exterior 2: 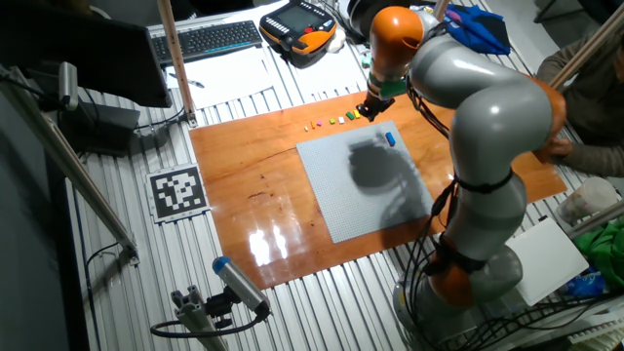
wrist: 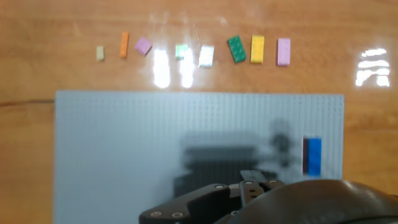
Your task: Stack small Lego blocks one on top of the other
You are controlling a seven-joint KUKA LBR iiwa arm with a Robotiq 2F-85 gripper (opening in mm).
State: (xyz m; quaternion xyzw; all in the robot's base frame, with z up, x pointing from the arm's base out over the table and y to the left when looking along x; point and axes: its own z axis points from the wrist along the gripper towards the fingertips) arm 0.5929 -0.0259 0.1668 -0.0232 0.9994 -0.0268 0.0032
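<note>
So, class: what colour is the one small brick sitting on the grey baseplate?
Blue, clearest in the hand view, near the baseplate's right edge.

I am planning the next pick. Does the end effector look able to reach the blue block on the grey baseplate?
Probably yes. The blue block sits alone near the edge of the baseplate, with nothing over or beside it. The end effector hangs above that end of the plate.

Fixed view: mounted high, off table's near-left corner, looking down diagonally across whole tabletop (exterior 2: 244, 185), fairly far back (keyboard (exterior 2: 207, 39) past far edge). Hand view: on hand, facing straight down, much closer. Shared by both: grey baseplate (exterior 2: 366, 180) (wrist: 155, 137), blue brick (exterior 2: 391, 139) (wrist: 314, 155), brick row (exterior 2: 336, 121) (wrist: 199, 53) by far edge.
</note>
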